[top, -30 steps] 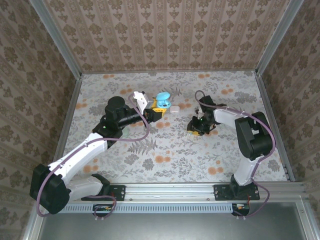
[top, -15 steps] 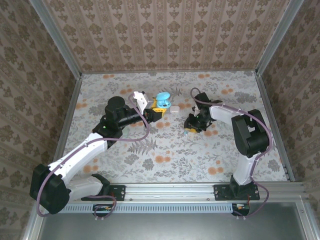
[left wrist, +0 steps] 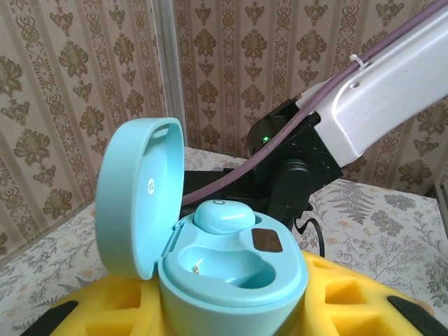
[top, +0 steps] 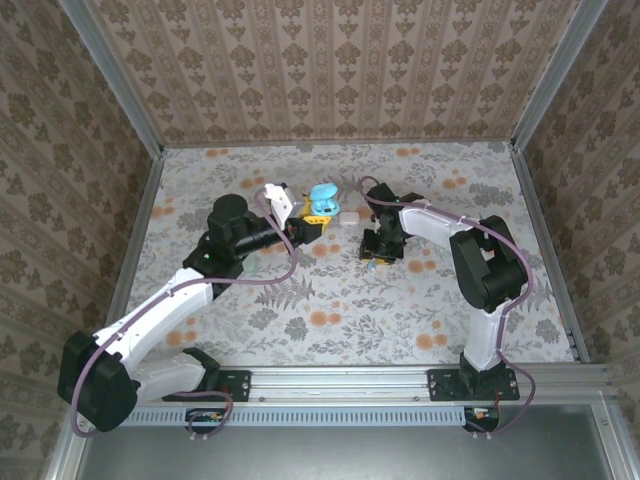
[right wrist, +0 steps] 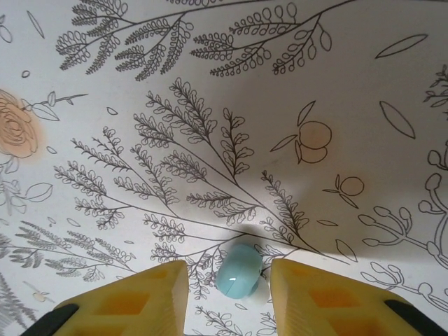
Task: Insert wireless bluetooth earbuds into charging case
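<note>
the open charging case (left wrist: 231,269), with one seated earbud (left wrist: 222,213), is being clamped by the left gripper (left wrist: 227,315) toward the table (top: 450,300)'s far edge, while the loose teal earbud (right wrist: 239,268) is being straddled untouched by the right gripper (right wrist: 227,294), jaws parted, so a squirt-out is being risked by off-centre closing.

You are seeing one printed sign: a tiny dark mark (left wrist: 150,187) is sitting sideways on the inner face of the open lid (left wrist: 133,210) of the charging case (left wrist: 238,283), too small for you to be reading it.
</note>
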Motion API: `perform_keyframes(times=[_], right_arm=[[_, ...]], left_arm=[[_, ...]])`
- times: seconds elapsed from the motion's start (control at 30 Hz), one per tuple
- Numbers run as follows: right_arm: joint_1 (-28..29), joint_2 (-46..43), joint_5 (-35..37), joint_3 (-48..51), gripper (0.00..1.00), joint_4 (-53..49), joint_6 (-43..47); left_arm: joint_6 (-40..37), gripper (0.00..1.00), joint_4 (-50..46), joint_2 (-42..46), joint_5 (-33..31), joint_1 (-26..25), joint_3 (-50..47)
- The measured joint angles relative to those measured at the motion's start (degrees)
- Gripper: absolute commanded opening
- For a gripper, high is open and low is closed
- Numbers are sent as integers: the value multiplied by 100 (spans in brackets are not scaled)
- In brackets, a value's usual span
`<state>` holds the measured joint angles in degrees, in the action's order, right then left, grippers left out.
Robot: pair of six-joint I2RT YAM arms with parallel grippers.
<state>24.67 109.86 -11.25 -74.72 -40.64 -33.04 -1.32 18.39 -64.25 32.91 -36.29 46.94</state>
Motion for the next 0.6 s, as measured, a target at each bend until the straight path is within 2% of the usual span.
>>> perform_keyframes(times=[0.6], right_arm=[[203,310,319,-334,28,-356,-20]], left_arm=[[0,26,-4,70,-20,76,-122]])
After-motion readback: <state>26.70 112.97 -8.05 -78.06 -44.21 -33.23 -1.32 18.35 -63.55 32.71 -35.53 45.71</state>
